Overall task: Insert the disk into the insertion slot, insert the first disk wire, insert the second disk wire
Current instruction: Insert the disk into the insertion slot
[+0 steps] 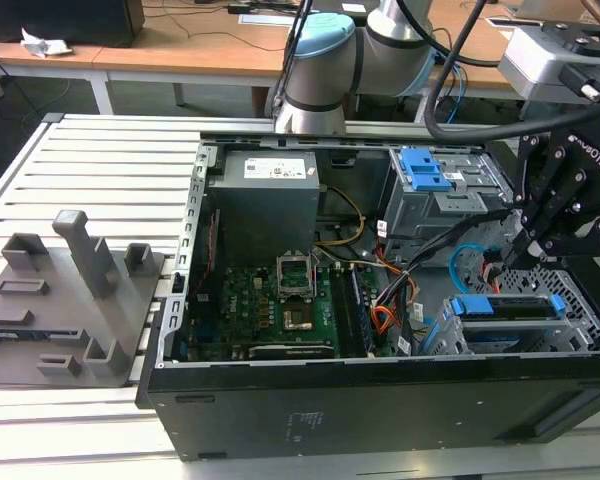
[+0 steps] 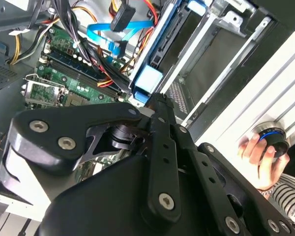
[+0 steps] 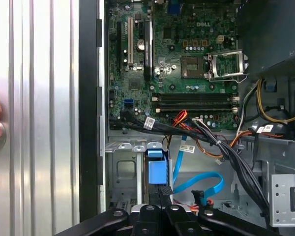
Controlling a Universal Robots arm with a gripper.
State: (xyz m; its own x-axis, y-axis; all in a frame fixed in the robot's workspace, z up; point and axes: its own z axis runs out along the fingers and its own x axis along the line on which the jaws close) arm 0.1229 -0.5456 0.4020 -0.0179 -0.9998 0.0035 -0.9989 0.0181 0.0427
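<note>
Here's the gripper (image 3: pixel 161 191), low over the drive corner of the open computer case (image 1: pixel 380 405). Its two black fingers are pressed tip to tip with nothing visible between them, and they sit just off the end of the disk (image 3: pixel 156 169).

Only the bright blue frame of the disk is showing. Its silver body is buried inside the insertion slot (image 3: pixel 120 169), the grey sheet-metal cage, so how far it has gone in is hard to judge. In the exterior view the blue frame lies across the cage at the case's near corner on the exterior view's right. The gripper's linkage covers none of it.

The second disk wire (image 3: pixel 201 181), the light-blue flat cable, loops just beside the disk. Its dark end dips in close by the gripper's links, and whether it is seated anywhere I cannot tell.

In the second wrist view the first disk wire (image 2: pixel 123 19) dangles its dark plug among the red and orange strands. The top of that bundle is cut off by the frame edge.

The motherboard (image 3: pixel 187 64) lies open. Outside the case, a person's hand (image 2: pixel 258 152) rests on a round knob (image 2: pixel 271 137) on the slotted table (image 1: pixel 100 160), half cropped.
</note>
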